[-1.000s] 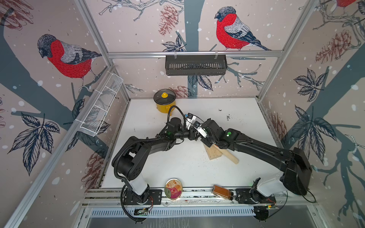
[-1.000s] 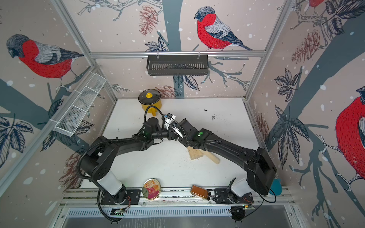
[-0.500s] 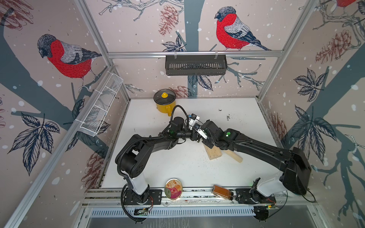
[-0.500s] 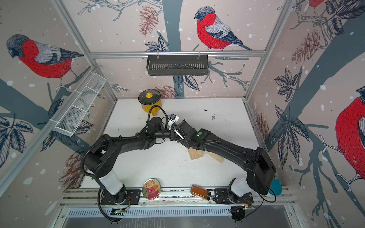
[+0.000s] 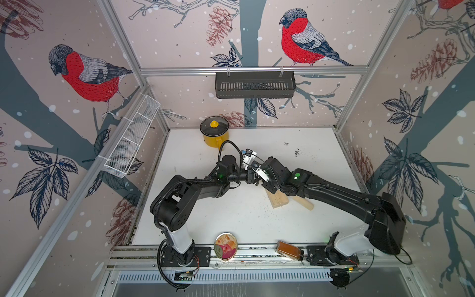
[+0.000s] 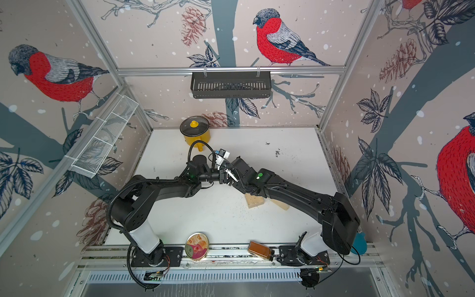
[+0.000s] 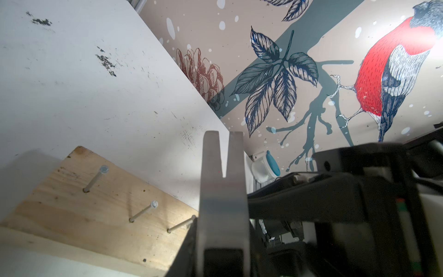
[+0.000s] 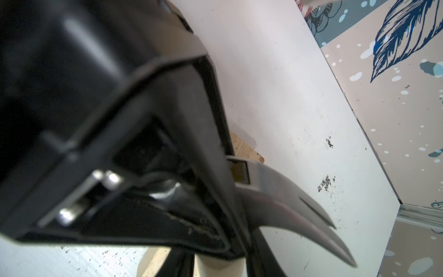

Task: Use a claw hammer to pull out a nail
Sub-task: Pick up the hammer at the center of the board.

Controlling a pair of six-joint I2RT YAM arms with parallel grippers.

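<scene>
Left wrist view: the claw hammer [image 7: 223, 187] fills the centre. Its grey steel head rises from between the fingers of the left tool [image 7: 224, 242], with the split claw pointing away from the tool. Dark fingers lie against both flat sides of the head with no gap seen, so the left tool is closed on the head.

A wooden block [image 7: 72, 215] lies on the white surface [image 7: 84, 84] just beside this tool. Three nails stand tilted out of its top face.
- Far nail [image 7: 96, 178]: head free, well proud of the wood, apart from the hammer.
- Middle nail [image 7: 143, 211]: the same, nearer the tool.
- Near nail [image 7: 181, 224]: the shank runs up to the edge of the tool's finger and the head is hidden behind it. Contact with the hammer cannot be told.

Right wrist view: the right tool [image 8: 218, 263] grips the pale wooden handle just under the head, with the handle between its two dark fingers. The curved claw sweeps out beyond the tool, above the surface. The left tool's black body sits close against the head and blocks much of this view.

Both top views: the arms meet over the middle of the surface, tools nose to nose. The block lies partly under the right arm, just on the near side of its tool. The handle's free end pokes out from under that arm, past the block.

A yellow pot [image 5: 214, 133] with its lid on stands beyond the tools, near the back wall. A round tin [image 5: 226, 245] and an amber bottle [image 5: 289, 250] rest on the front rail, well apart from both tools.
</scene>
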